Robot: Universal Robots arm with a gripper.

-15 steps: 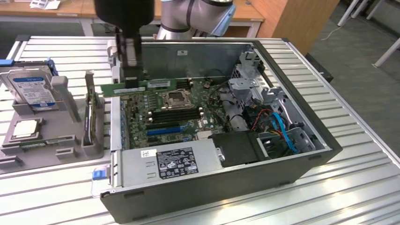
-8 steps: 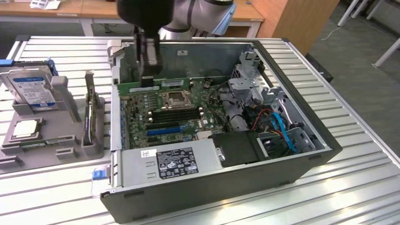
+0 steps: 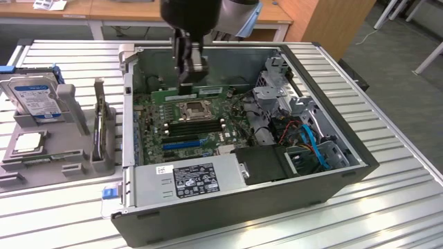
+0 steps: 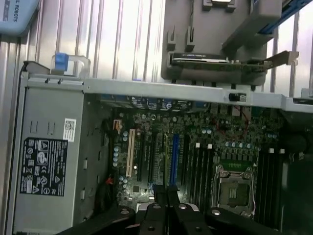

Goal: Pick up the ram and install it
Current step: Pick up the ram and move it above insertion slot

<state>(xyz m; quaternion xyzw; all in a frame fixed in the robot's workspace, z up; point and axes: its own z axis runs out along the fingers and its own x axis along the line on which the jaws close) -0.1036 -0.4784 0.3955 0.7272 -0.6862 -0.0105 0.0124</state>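
Claw (image 3: 188, 82): narrow, clamped on the ram (image 3: 216, 91) | Ram: held level over the board, near CPU socket (image 3: 194, 109), apart from memory slots (image 3: 197, 126) | Advice: hold parallel to slot, seat both ends evenly.

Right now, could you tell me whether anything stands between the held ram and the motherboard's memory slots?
Nothing visible does. The gripper holds the ram above the board by the processor socket; the dark memory slots look bare, and the cables lie off toward the exterior view's right.
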